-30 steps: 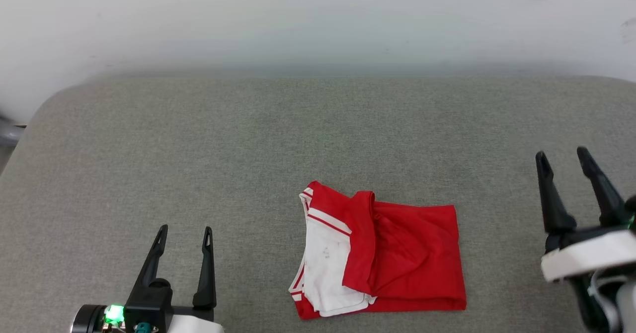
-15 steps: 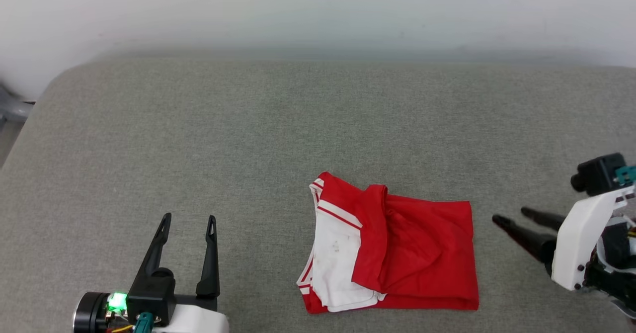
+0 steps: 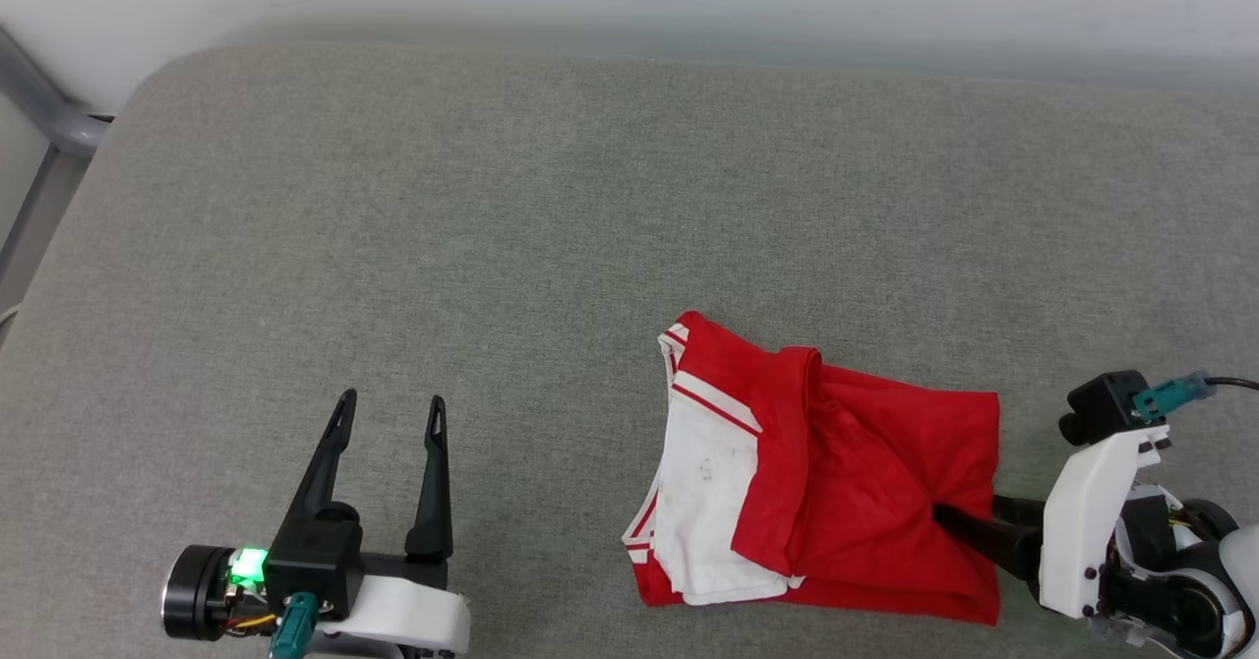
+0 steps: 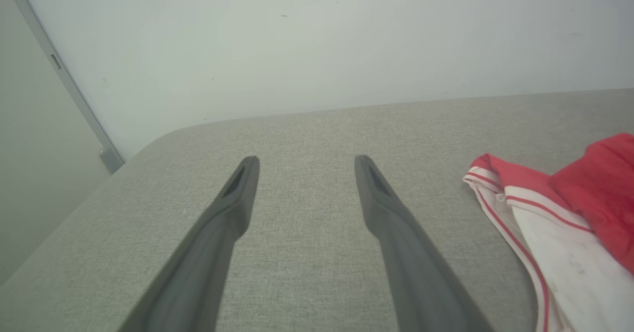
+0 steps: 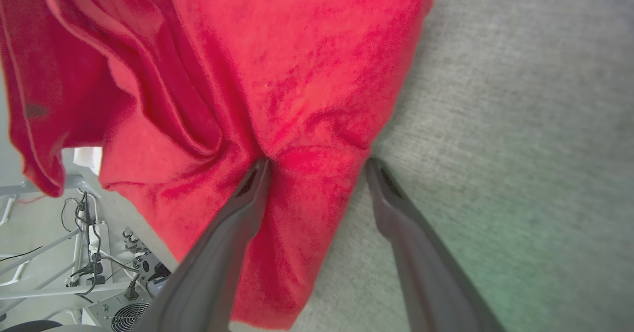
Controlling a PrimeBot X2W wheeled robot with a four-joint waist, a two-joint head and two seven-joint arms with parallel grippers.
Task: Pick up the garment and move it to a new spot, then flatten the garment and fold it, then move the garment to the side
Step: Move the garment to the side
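Garment [image 3: 866, 482] lies folded on the grey cushion [image 3: 492, 197], right of centre — right gripper [image 5: 317, 161] spread wide astride its edge, clamping nothing; left gripper [image 3: 390, 401] likewise spread, empty, well apart.

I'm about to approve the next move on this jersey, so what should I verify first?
1. Garment folded on the grey cushion: ok.
2. Right end effector open: ok, jaws apart.
3. Its fingers straddle the garment's right edge: ok, one presses on the red cloth, the other sits at the edge.
4. All folded layers between the fingers: cannot tell.
5. Left end effector clear of the garment: ok, open and apart from it.
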